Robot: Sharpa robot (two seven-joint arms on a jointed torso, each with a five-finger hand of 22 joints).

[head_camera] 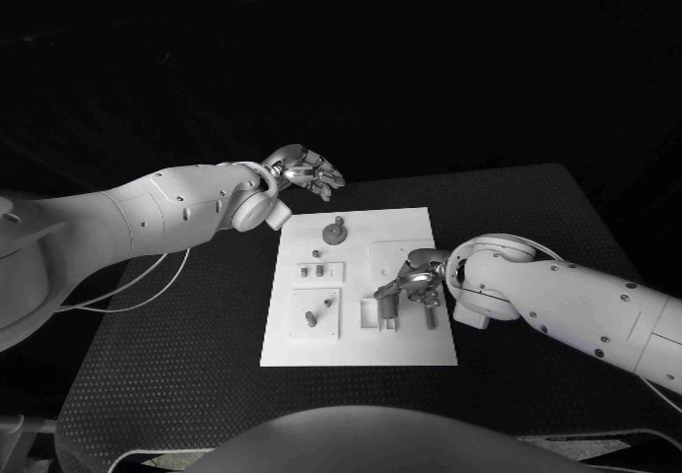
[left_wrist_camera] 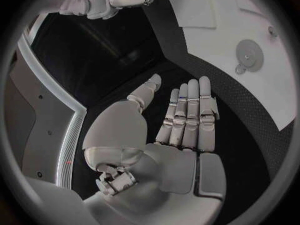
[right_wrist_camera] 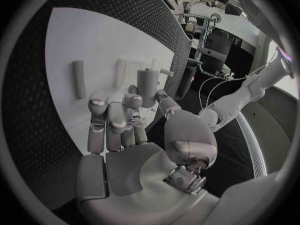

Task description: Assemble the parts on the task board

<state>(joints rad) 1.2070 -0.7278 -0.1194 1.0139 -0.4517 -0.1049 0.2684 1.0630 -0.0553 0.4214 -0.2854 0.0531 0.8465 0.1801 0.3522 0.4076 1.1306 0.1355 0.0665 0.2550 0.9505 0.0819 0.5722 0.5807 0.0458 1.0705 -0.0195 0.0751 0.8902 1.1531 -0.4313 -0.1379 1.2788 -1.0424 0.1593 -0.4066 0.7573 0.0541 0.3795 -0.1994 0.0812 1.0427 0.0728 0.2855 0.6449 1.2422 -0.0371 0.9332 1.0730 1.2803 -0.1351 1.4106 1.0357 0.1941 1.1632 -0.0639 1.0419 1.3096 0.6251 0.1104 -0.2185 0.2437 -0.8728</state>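
White task board [head_camera: 412, 225]; right hand [head_camera: 408, 285] over parts, left hand [head_camera: 303, 173] open.

parts [head_camera: 333, 233] on task board [head_camera: 412, 345]; board mid-table [head_camera: 170, 374]

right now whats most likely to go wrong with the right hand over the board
The right hand has its fingers close around an upright peg; a skewed closure may tip it. A loose rod lies flat on the task board nearby, and a sweeping finger might roll it. The left hand hovers open off the board, so nothing steadies the board.
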